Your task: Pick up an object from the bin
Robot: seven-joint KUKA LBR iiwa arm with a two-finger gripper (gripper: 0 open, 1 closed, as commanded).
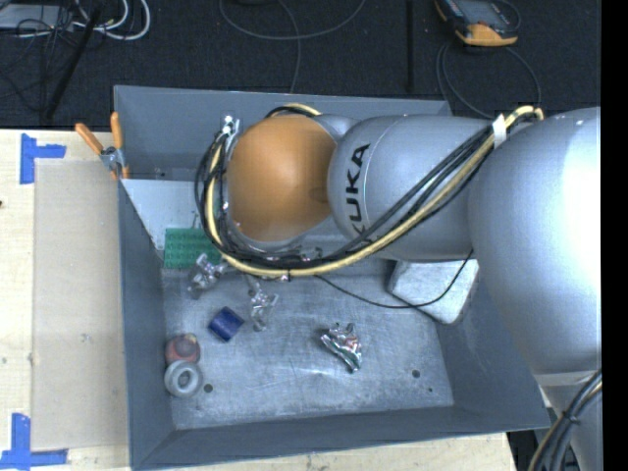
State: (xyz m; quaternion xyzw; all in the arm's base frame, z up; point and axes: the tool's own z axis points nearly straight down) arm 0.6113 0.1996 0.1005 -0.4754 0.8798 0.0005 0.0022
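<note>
Hand (257,307) low over the bin (139,312) floor, small blue block (225,324) nearest.
The hand hangs under the arm's orange cover (280,180); released or clenched, I cannot tell. The block lies just beside it, toward the bin's lower-left corner.

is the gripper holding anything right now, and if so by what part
I cannot tell: the gripper has its fingers hidden under the arm's orange cover, next to the small blue block.
</note>
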